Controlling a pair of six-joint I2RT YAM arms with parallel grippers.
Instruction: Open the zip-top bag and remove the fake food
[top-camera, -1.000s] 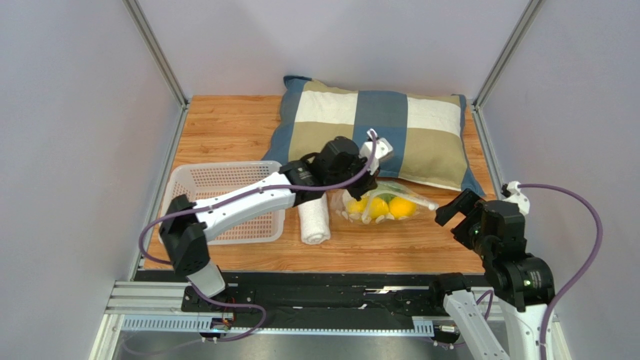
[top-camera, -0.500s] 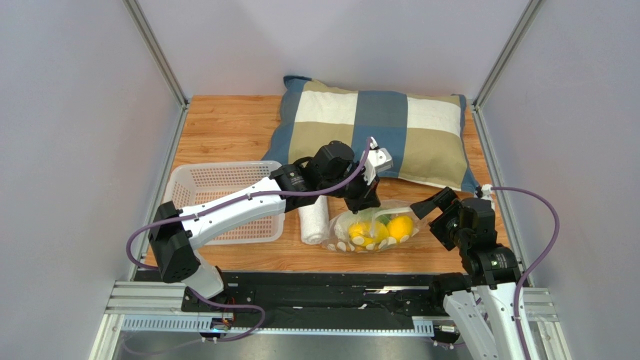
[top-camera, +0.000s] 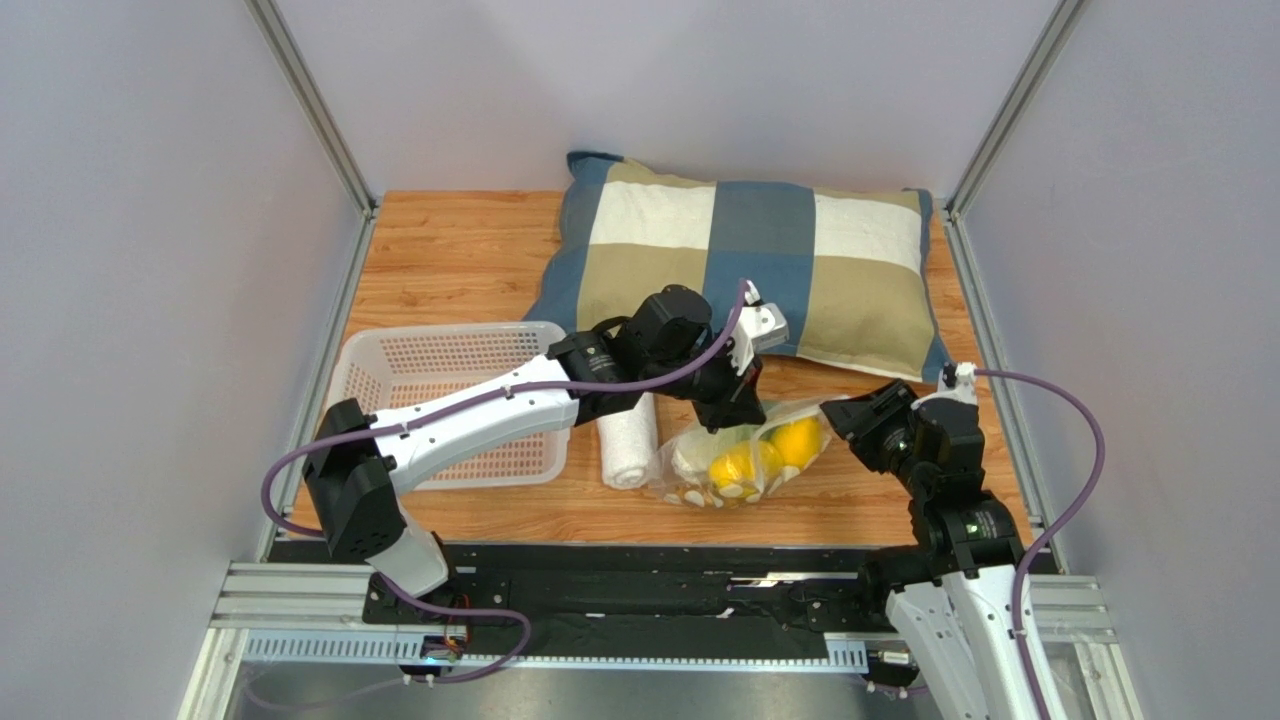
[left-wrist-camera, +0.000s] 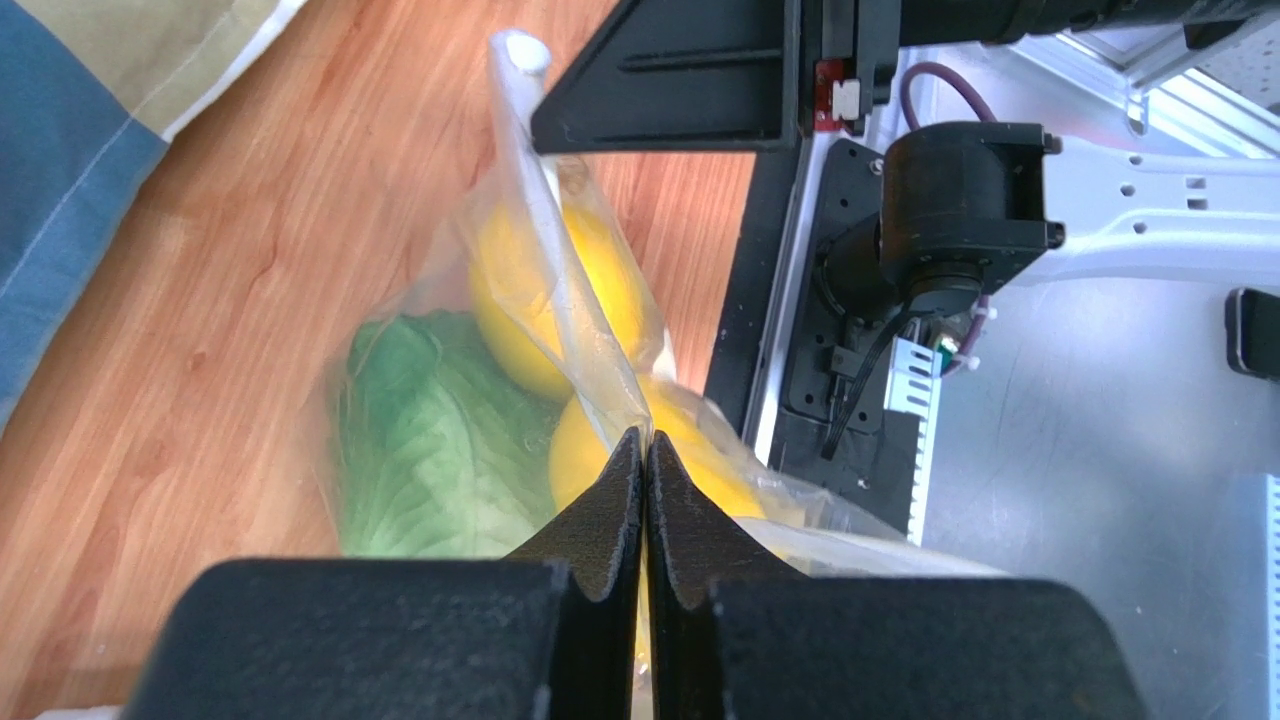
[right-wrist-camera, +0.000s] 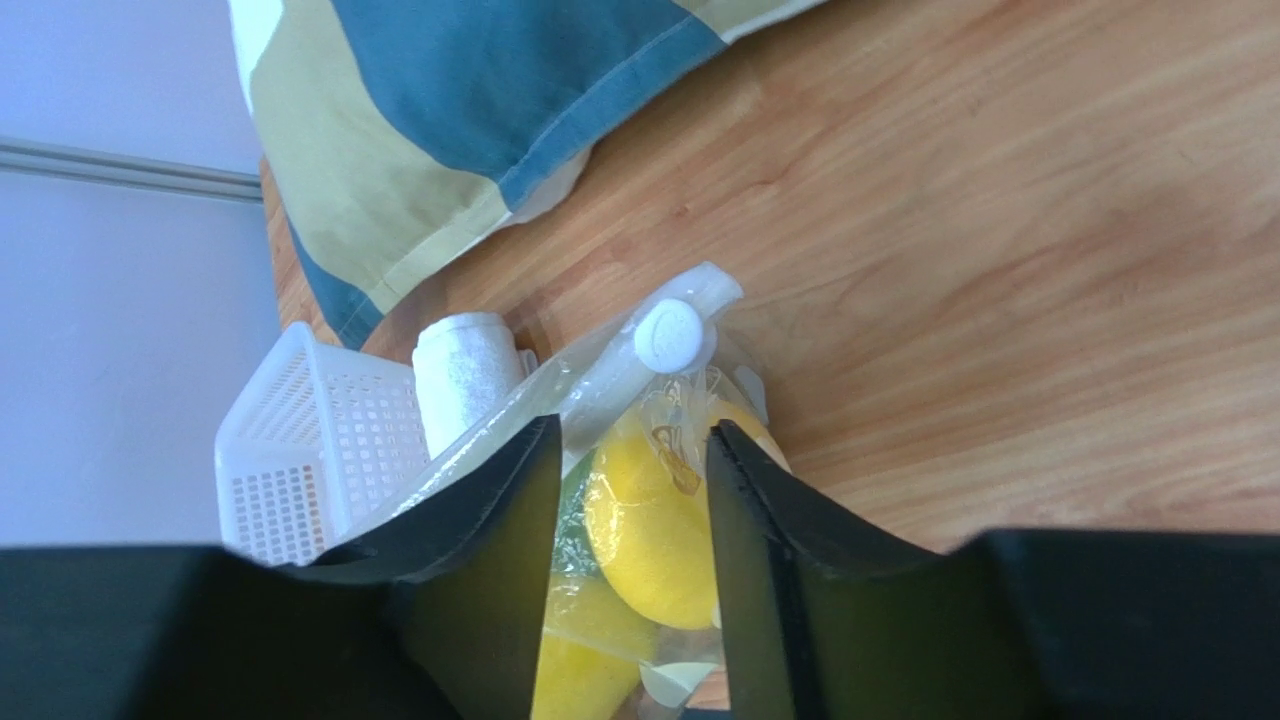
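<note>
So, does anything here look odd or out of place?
Nothing spilled or broken. The bag is just pulled askew: the left gripper pinches its top strip, the right gripper straddles its other end, and the lemons bunch inside.

What my cameras leave out

From above, my left gripper hides its own fingertips and the top edge of the bag, and my left arm covers the far end of the towel and part of the basket. At my right wrist, the picture's lower edge cuts off the lemons, and I can't tell whether my right gripper touches the plastic. The cabbage is blurred.
</note>
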